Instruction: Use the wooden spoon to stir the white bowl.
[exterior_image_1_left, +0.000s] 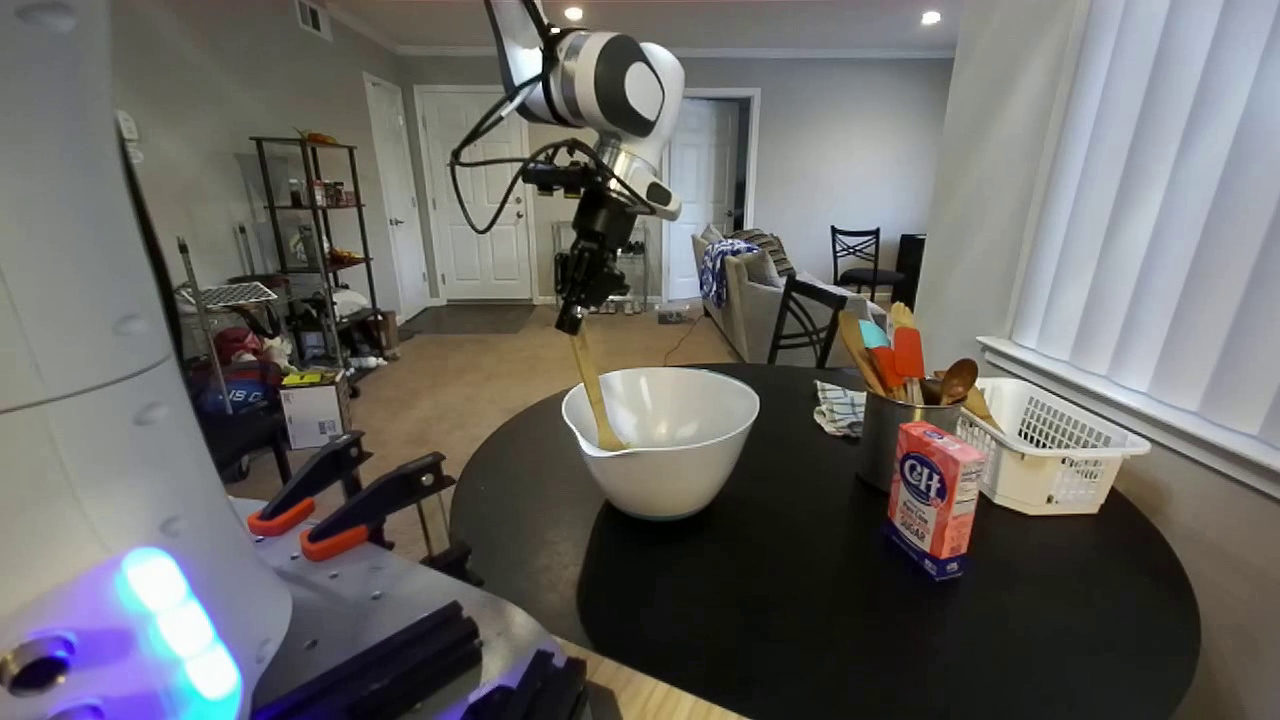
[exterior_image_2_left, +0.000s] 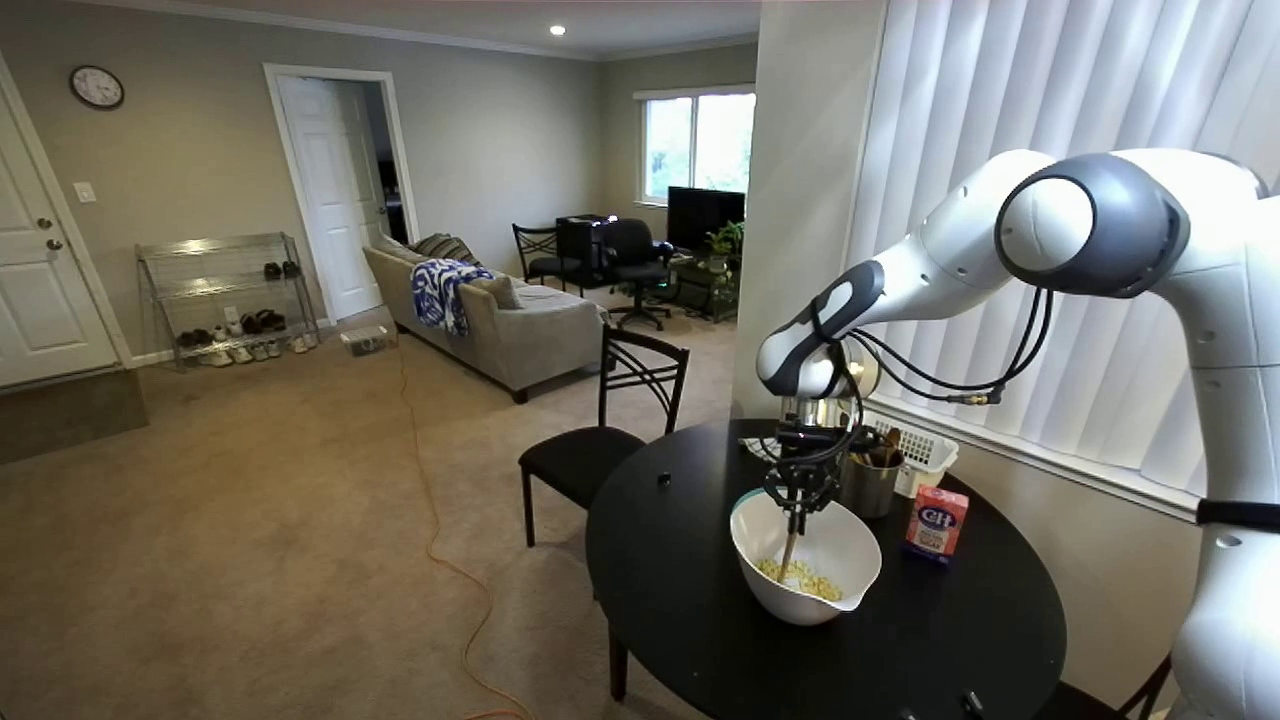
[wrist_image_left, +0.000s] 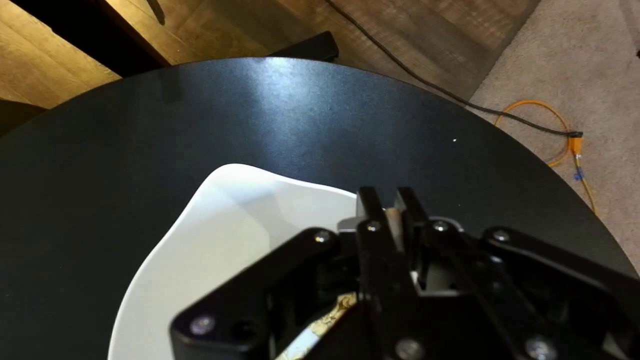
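While clamped around the upper handle end, holds the slender pale tan wooden spoon (exterior_image_1_left: 592, 385) by means of the black two-fingered gripper (wrist_image_left: 388, 205), with both jaws pressed close against the wood in the wrist view. Along the handle, slants steeply downward, with the lower end inside the large, deep, round white bowl (exterior_image_1_left: 665, 490) on the round black tabletop (exterior_image_1_left: 780, 640); in an exterior view, reaches small pale yellow pieces (exterior_image_2_left: 815, 585) lying low in the bowl. On the same tabletop, includes a pink-and-blue cardboard sugar box (exterior_image_1_left: 930, 505) near a cylindrical grey metal container (exterior_image_1_left: 875, 440) of wooden and red-headed utensils (exterior_image_1_left: 908, 352), plus a white perforated plastic basket (exterior_image_1_left: 1050, 487) just beside that container and a checked cloth (exterior_image_1_left: 842, 405).
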